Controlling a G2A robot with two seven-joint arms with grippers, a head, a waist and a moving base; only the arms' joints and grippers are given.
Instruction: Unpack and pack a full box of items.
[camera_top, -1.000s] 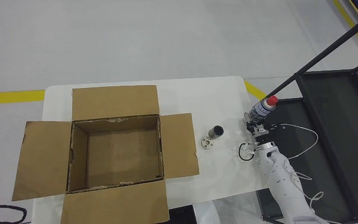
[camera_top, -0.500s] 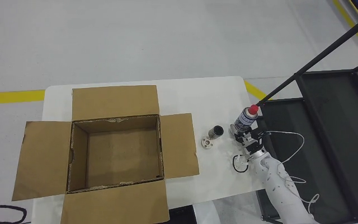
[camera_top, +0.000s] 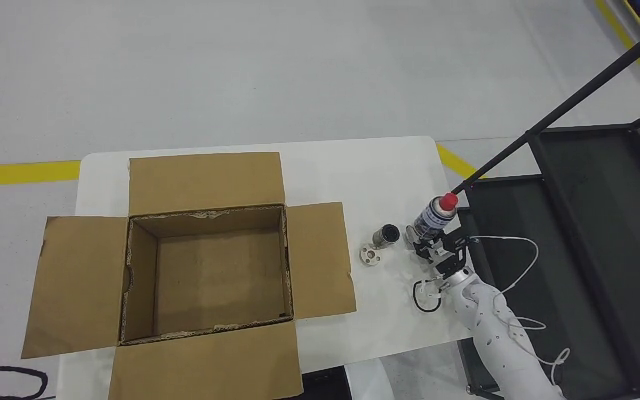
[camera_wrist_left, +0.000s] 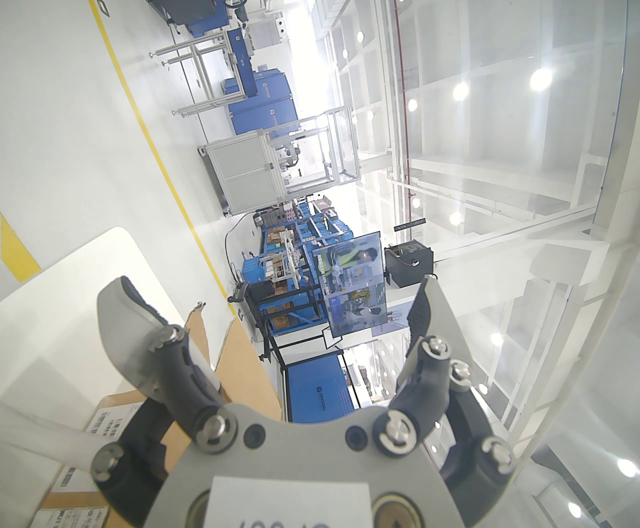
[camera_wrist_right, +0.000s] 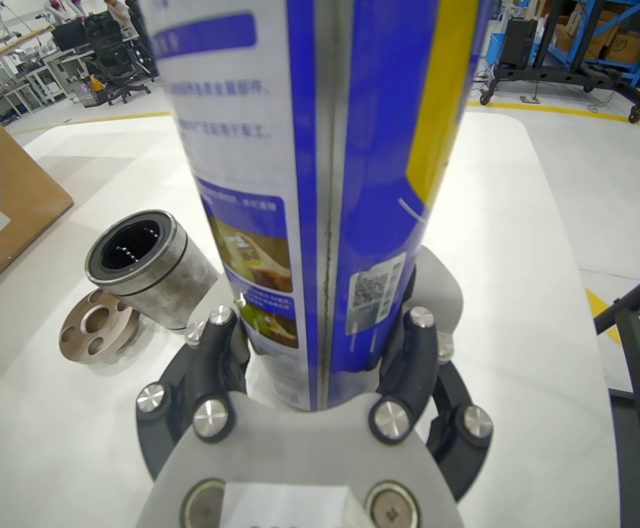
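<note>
The right gripper (camera_top: 438, 243) pinches the spray can (camera_top: 434, 214) by its bottom end, red cap up. It is near the right edge of the white table (camera_top: 380, 170), just beside the black cart (camera_top: 585, 190). A metal tube (camera_top: 384, 236) and a ring (camera_top: 371, 256) sit between the can and the open box (camera_top: 205, 182). The left gripper (camera_wrist_left: 270, 320) has its 2 fingers spread wide, holding nothing. The grey floor (camera_top: 300, 70) has a yellow line (camera_top: 38, 171).

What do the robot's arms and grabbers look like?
The right arm is white and rounded, with a looped black cable near the wrist. The left end effector and right end effector each have a silvery plate, black links, shiny round bolts, curved grey fingers and a white sticker.
</note>
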